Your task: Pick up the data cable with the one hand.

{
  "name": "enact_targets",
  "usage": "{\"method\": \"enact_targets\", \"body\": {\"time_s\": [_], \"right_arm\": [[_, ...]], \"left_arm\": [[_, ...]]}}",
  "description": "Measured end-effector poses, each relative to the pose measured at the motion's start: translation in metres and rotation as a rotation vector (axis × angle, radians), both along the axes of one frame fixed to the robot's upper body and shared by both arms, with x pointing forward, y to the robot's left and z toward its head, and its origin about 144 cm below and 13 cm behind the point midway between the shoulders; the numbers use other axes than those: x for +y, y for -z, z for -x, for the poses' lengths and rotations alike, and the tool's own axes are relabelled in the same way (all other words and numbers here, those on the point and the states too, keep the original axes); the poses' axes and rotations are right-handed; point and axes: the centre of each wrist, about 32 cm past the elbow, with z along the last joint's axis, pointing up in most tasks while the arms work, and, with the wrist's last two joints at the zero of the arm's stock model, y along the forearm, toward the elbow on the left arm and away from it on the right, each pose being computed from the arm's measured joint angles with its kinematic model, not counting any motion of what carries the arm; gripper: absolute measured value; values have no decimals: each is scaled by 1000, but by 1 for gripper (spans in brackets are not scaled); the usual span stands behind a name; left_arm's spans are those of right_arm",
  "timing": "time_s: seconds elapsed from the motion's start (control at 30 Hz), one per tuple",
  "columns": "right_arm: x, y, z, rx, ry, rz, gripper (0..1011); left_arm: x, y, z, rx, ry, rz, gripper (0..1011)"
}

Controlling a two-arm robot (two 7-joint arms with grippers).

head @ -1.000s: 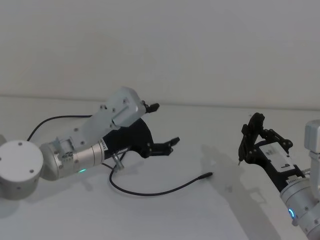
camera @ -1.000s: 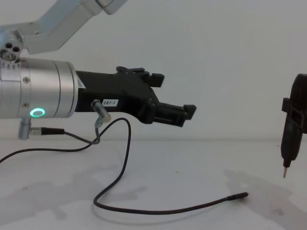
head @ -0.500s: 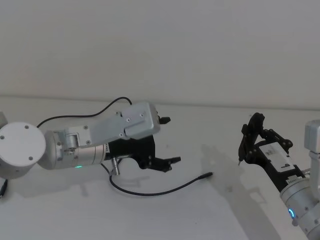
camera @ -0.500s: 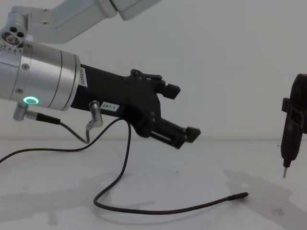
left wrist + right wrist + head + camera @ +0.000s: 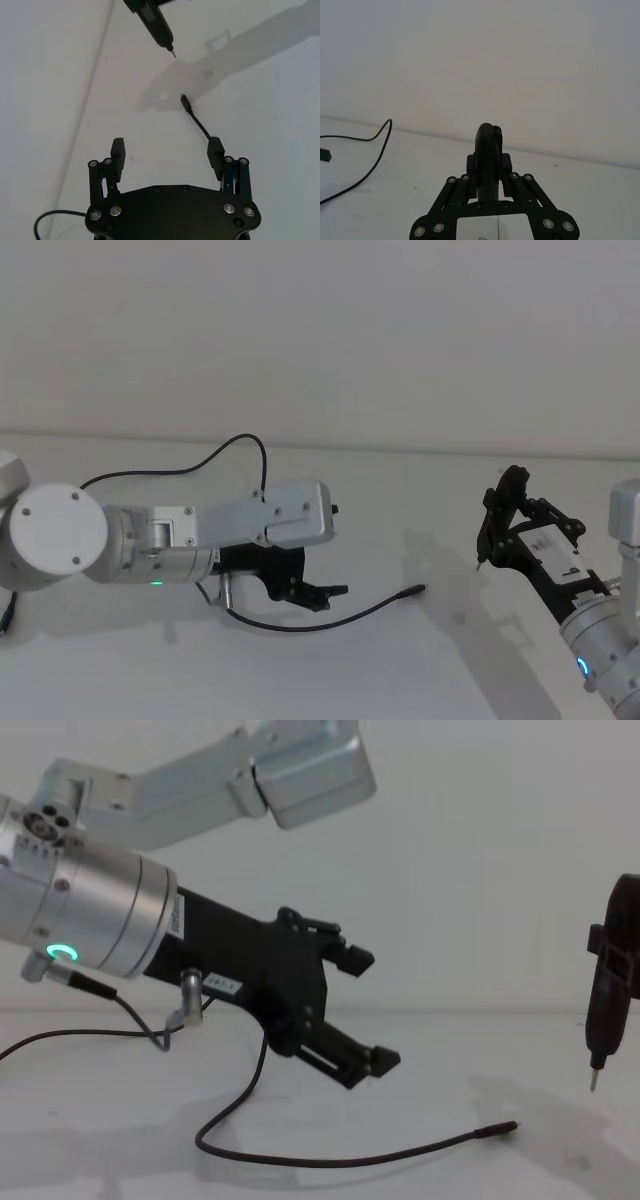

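Observation:
The data cable (image 5: 300, 627) lies on the white table as a thin black curve, its plug (image 5: 414, 590) pointing right. The chest view shows the cable (image 5: 340, 1158) flat on the surface. My left gripper (image 5: 334, 552), the black two-jaw hand, is open and tilted down just above the cable's middle stretch, holding nothing. From the left wrist, the gripper (image 5: 166, 145) is open and the plug (image 5: 186, 102) lies beyond one fingertip (image 5: 215, 146). My right gripper (image 5: 508, 508) hangs at the right, shut on a narrow black pin-tipped tool (image 5: 604, 995).
A short black wire runs from a silver elbow connector (image 5: 187, 1000) on the left wrist. The data cable (image 5: 215, 455) loops over the table behind the left arm. A white wall (image 5: 320, 340) rises at the back. The tool's pin tip (image 5: 594, 1082) hovers above the table.
My left arm has swung down and forward, tilting its open gripper closer to the cable. The cable and the right arm have not moved.

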Motion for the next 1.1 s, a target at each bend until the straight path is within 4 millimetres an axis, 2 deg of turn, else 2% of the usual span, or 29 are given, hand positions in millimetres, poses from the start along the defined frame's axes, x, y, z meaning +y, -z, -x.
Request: {"method": "enact_targets", "body": {"time_s": [0.67,1.1], "right_arm": [[0,0,0,0,0,0,268],[0,0,0,0,0,0,268]], "left_arm": [[-16,24,-10,96,-48,-33,1001],[-28,32,-17,132,-43,-57,1001]]}}
